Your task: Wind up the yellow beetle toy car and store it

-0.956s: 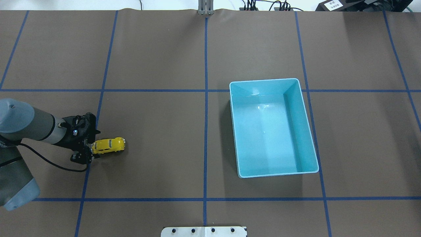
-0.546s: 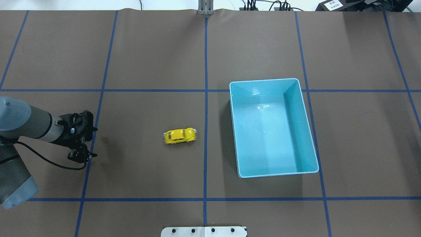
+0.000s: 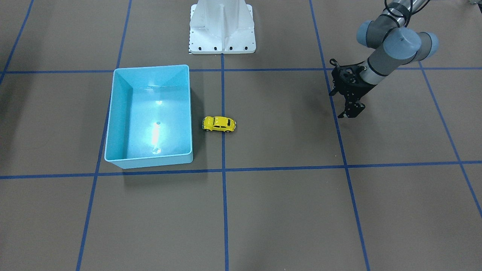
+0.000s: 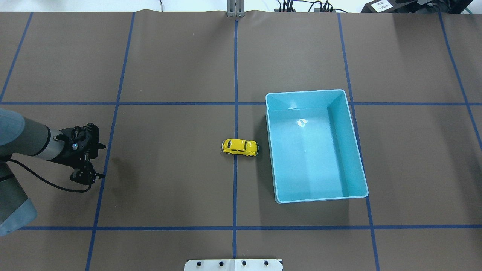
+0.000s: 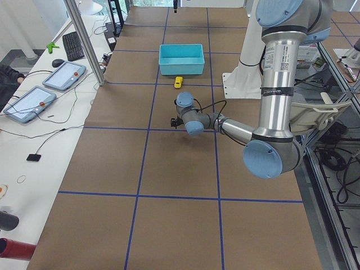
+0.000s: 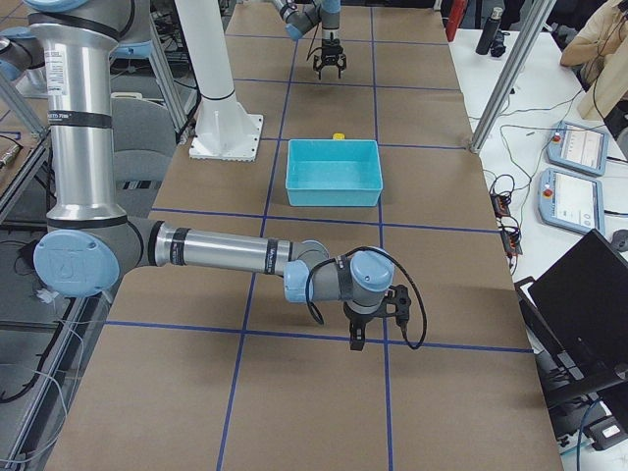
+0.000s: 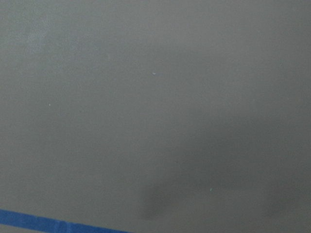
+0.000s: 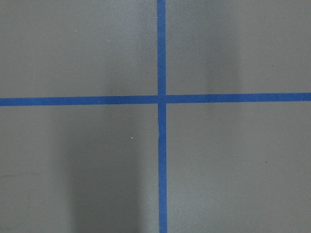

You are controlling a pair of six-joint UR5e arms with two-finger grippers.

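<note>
Overhead exterior, left pincer [image 4: 98, 161] spread, angled downward, yellow car [image 4: 240, 147] well apart

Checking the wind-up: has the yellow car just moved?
Yes. The yellow beetle toy car rolled right in the overhead view, onto the centre tape line beside the blue bin.

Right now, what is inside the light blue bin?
Nothing. The light blue bin has a bare floor with only glare on it, and no part is covered from overhead. The yellow beetle toy car stands outside, beside its wall, not touching.
</note>
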